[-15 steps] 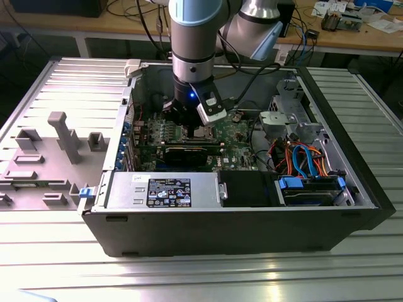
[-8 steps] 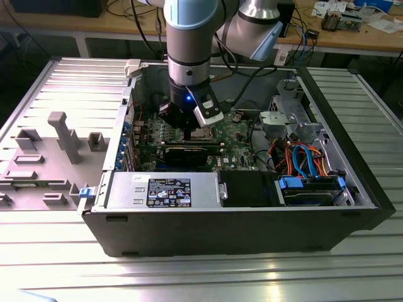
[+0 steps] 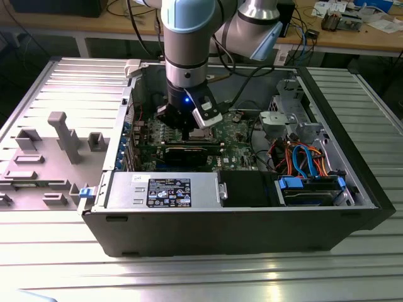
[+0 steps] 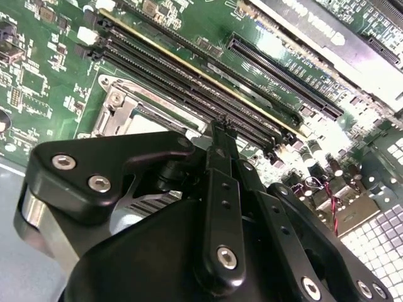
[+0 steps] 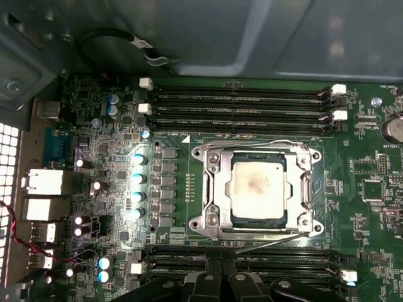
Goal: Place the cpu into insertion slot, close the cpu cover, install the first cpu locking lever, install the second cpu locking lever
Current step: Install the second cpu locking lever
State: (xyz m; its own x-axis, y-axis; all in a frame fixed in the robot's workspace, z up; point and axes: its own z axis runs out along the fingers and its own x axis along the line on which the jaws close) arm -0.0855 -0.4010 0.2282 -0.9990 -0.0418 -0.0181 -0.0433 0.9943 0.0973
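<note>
One arm reached down into the open computer case (image 3: 352,189), its gripper (image 3: 189,129) hovering just above the green motherboard (image 5: 371,189). In the first wrist view the cpu (image 5: 257,187) sat in the insertion slot (image 5: 234,215), with the cpu cover (image 5: 216,189) closed flat around it. The black fingers (image 4: 219,189) were drawn together, pinching nothing, beside the long memory slots (image 5: 239,104).
</note>
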